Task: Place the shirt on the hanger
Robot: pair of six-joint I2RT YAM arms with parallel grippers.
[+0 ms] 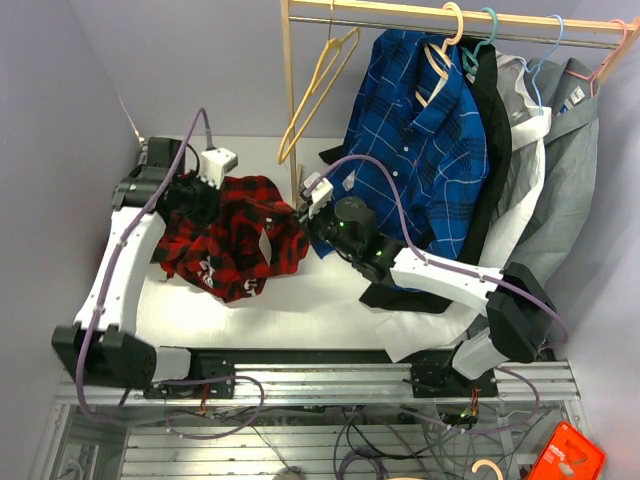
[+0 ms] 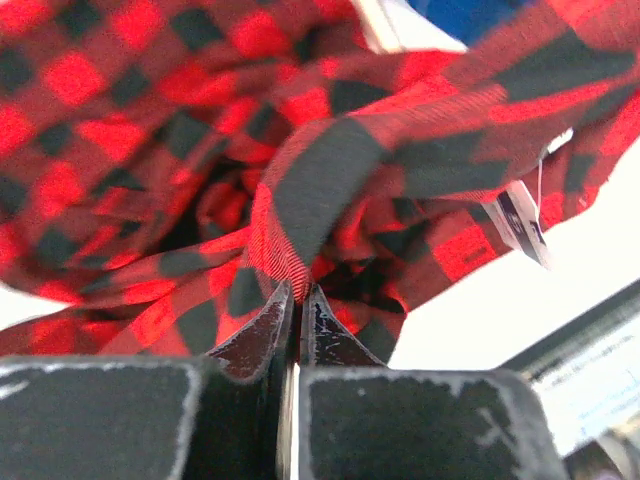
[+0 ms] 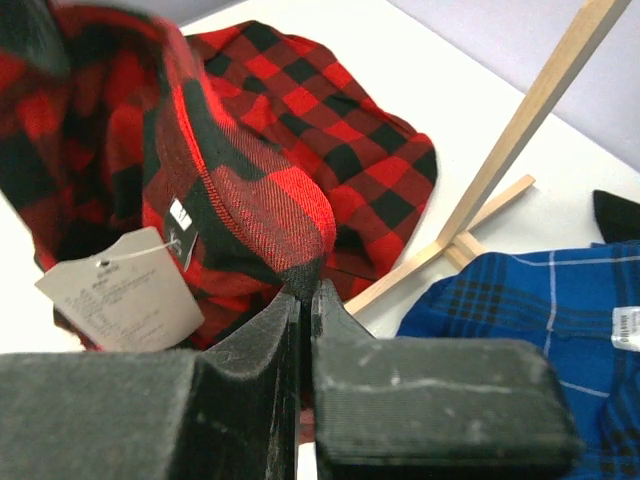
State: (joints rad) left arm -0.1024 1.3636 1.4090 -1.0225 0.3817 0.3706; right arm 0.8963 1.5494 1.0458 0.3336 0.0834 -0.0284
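Update: shirt [image 1: 232, 240] bunched up on the table [image 1: 320, 295]

We see the shirt as a crumpled heap, red-and-black checks folded over themselves, bits of white lettering peeking out low down. Our left gripper [image 2: 297, 300] is pinched tight on a fold at the heap's left end. Our right gripper [image 3: 303, 290] is clamped on a dark-edged fold at its right end, a white paper tag [image 3: 120, 290] dangling just beside it. We spot the pale hanger [image 1: 313, 98] hooked on the rack rail [image 1: 400, 26], well apart from the shirt, next to a blue plaid shirt [image 1: 420, 130].
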